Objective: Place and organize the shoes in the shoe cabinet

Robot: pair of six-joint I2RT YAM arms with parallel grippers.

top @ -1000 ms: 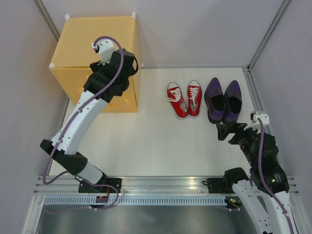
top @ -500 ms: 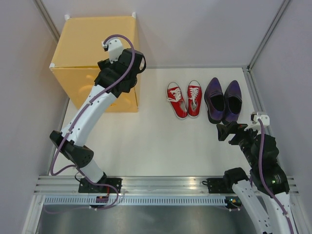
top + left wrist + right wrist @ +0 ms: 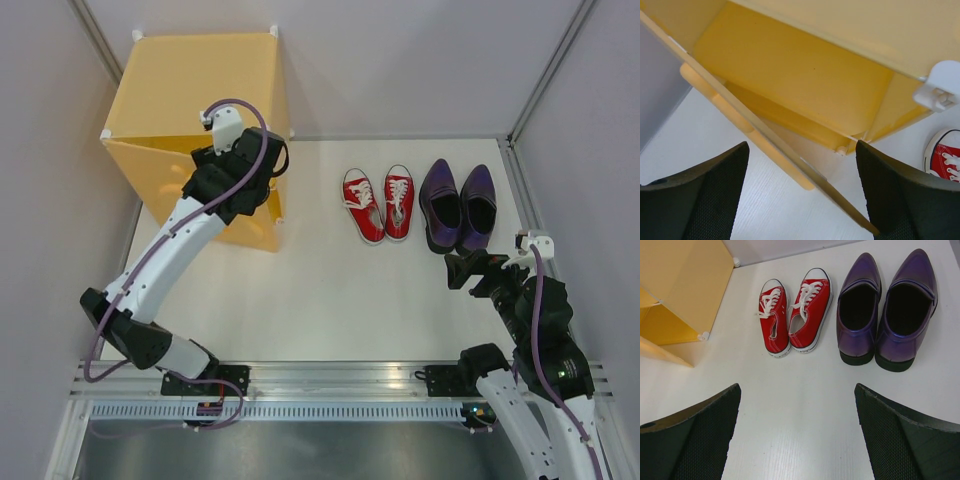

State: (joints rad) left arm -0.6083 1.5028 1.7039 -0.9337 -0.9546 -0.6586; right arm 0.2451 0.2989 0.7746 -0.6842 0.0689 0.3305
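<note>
Yellow-orange plastic with white corner pieces: the cabinet sits at the far left of the white worktop, by the left wall. Your left arm reaches to its front. The left jaws are spread wide and grip nothing.

Left wrist view only:
- The door stands ajar, its free edge running slantwise between the two jaws. You cannot tell whether it touches the right-hand one.
- Behind it is the yellow inside of the cabinet.
- A white corner piece shows at right, and below it the toe of one red sneaker.

Shoes: all four stand on the worktop, outside the cabinet and well apart from it to the right.
- The red sneakers have white laces and stand side by side, toes pointing away from you.
- The glossy purple shoes stand just right of them, paired the same way.

Your right arm sits near the purple heels, not touching. The right jaws are spread and hold nothing.

Right wrist view only: both pairs in full, with dark soles at the purple heels and the cabinet's near corner at the left edge. Any maker's mark is too small to read.

Top view only: both arms at once, and the cabinet's flat top.
</note>
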